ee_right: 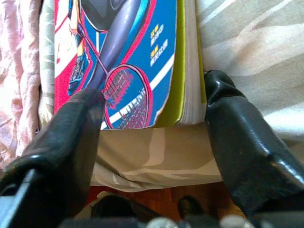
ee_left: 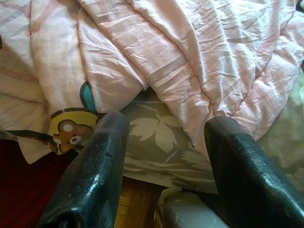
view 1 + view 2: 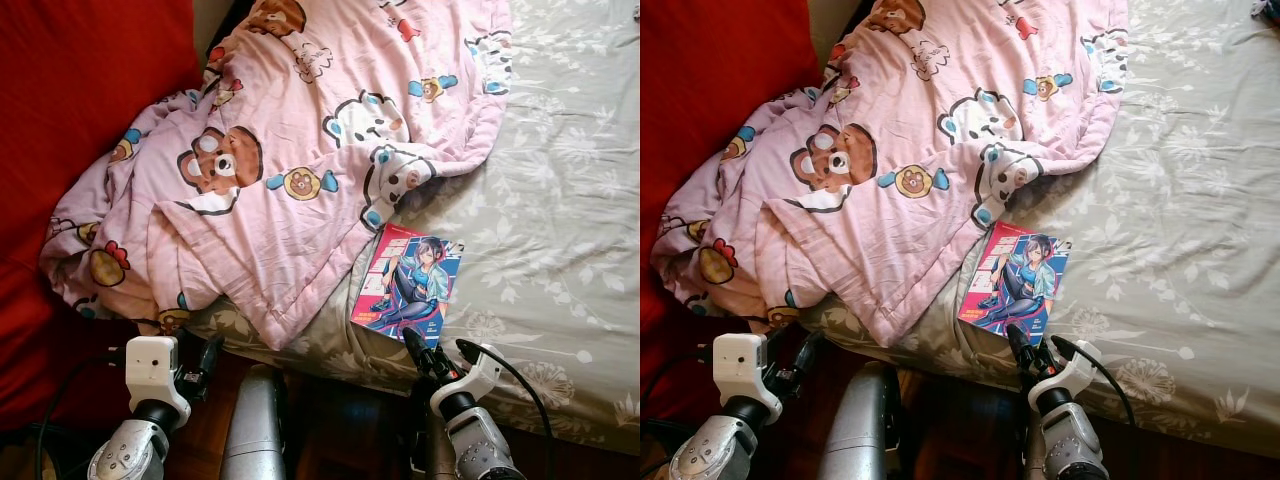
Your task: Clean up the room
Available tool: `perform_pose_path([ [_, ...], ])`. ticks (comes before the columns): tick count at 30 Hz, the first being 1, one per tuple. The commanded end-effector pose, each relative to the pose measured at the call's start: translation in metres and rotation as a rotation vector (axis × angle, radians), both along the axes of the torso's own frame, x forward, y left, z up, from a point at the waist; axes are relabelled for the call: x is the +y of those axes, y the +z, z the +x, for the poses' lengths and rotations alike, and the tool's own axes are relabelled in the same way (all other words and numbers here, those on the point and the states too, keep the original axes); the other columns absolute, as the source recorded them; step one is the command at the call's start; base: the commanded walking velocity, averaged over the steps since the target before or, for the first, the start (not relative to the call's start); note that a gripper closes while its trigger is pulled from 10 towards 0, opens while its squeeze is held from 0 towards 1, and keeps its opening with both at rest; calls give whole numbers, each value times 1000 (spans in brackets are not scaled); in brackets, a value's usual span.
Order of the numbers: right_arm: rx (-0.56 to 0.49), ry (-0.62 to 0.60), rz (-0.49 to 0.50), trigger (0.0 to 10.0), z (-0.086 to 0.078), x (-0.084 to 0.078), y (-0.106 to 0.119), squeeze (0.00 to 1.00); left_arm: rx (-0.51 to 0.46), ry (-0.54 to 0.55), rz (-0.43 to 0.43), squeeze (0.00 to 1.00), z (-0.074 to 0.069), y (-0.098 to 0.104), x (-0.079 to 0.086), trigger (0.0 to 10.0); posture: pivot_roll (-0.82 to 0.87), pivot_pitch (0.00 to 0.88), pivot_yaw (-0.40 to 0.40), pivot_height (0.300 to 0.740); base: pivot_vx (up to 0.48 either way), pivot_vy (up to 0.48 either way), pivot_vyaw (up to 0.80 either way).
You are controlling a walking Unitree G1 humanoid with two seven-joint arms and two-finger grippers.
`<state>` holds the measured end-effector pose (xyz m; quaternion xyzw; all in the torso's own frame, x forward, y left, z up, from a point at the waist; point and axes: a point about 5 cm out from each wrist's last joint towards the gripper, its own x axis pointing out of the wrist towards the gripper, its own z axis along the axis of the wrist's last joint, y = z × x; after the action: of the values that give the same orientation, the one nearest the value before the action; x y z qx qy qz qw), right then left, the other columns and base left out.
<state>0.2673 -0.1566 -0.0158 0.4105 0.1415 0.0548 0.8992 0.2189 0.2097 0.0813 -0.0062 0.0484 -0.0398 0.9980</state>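
A crumpled pink blanket [image 3: 300,150] printed with cartoon bears lies over the left half of the bed and hangs off its near edge. A comic book [image 3: 408,282] with a red and blue cover lies flat on the sheet at the bed's near edge, just right of the blanket. My right gripper [image 3: 440,350] is open at the book's near end. In the right wrist view its left finger reaches over the book's [image 1: 128,61] cover, and its right finger is beside the book's right edge. My left gripper [image 3: 198,352] is open and empty below the blanket's [image 2: 190,57] hanging corner.
The bed carries a grey-green sheet [image 3: 560,200] with a leaf pattern, bare on the right. A large red padded surface [image 3: 80,80] rises at the left. Dark wooden floor [image 3: 330,410] lies under the bed edge, with a silver part of my body [image 3: 255,420] between the arms.
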Motion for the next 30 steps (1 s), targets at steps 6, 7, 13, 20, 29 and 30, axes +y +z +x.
perform_pose_path([
  [6, 144, -6, 2, 10000, -22, 10, -22, 0, 49, 0, 19, 0, -9, -8, 4, 10000, 188, 382, 130, 611, 0, 0, 0],
  [7, 150, -37, -5, 10000, -22, 6, -22, 0, 48, 0, 20, 0, -8, -8, 5, 10000, 188, 382, 131, 611, 0, 0, 0],
  [13, 186, -126, -22, 10000, -25, -5, -25, 0, 48, -4, 22, 0, -8, -8, 5, 10000, 185, 379, 135, 611, 0, 0, 0],
  [20, 195, -91, -14, 10000, -30, 0, -29, 0, 48, -7, 25, 0, -7, -8, 5, 10000, 187, 380, 136, 611, 0, 0, 0],
  [29, 139, -34, 36, 0, -20, 13, -21, 0, 45, -9, 37, 0, -5, -7, 4, 10000, 189, 373, 132, 611, 0, 0, 0],
  [30, 134, -31, 40, 0, -19, 14, -20, 0, 43, -11, 41, 0, -5, -7, 4, 10000, 189, 373, 132, 611, 0, 0, 0],
])
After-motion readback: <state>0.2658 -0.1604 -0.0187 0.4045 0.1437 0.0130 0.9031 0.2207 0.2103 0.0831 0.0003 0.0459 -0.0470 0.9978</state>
